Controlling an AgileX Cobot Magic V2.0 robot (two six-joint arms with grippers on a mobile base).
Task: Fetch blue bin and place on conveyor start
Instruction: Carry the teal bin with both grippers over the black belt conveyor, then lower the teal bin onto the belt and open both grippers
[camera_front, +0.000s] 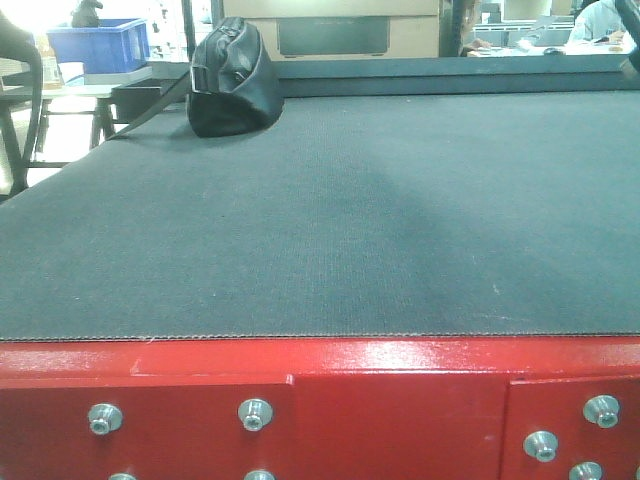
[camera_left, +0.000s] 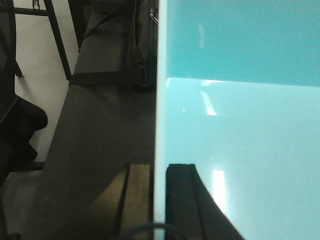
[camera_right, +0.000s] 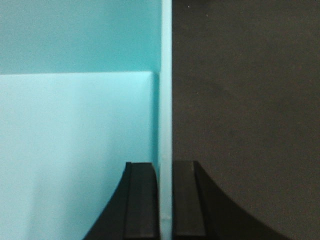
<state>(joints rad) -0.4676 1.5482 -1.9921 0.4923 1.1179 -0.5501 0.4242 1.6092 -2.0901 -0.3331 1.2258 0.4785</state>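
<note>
Bringing the blue bin (camera_left: 240, 140) in over the conveyor start (camera_front: 320, 320), judging by the dark belt (camera_right: 240, 100) lying just outside each grip: pinching the left wall in the left gripper (camera_left: 159, 167), closed with one finger inside and one outside, and pinching the right wall the same way in the right gripper (camera_right: 165, 165). Probably needing next, if not already down, a level lowering beyond the red panel (camera_front: 400, 390), short of the black bag (camera_front: 232, 80) ahead of the left gripper, before opening both grips together. Finding no brand, label or readable writing anywhere.
</note>
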